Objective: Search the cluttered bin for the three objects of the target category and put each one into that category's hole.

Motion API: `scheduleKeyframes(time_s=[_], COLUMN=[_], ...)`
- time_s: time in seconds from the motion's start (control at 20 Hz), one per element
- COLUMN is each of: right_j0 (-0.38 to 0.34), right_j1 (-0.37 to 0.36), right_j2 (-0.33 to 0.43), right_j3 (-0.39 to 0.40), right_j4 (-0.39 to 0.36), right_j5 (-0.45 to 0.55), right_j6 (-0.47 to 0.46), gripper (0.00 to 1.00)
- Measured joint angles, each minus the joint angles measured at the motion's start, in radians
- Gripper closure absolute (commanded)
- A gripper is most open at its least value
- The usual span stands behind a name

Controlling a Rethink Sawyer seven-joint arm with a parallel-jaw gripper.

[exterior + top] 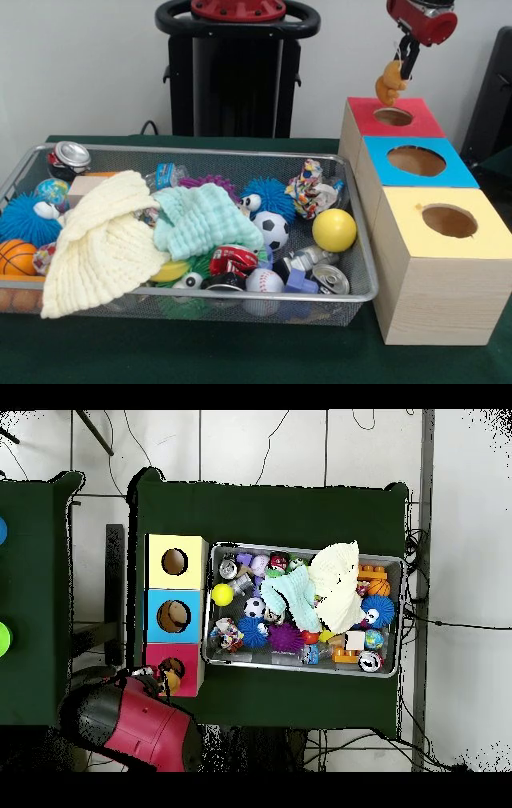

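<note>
End effector point(402, 62) at the upper right of the front view grips a small orange-tan plush toy point(389, 83), which hangs just above the hole of the red-topped box point(417, 118). That box stands in a row with a blue-topped box point(448, 170) and a yellow-topped box point(480, 240) at the right side of the frame, beside the wire mesh bin point(362, 284) on the green counter point(200, 356). The bin holds a cream cloth point(96, 244), a mint cloth point(204, 220), a yellow ball point(334, 230), a small soccer ball point(273, 230), a baseball point(264, 282) and crushed cans among other clutter
</note>
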Motion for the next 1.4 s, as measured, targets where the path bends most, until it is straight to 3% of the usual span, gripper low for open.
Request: scheduleKeyframes(time_s=[1.4], right_j0=[-0.012], right_j1=[0.009], right_j2=[0.028], right_j3=[0.0], right_j4=[0.002], right_j5=[-0.009], right_j6=[0.0], gripper=[1.0])
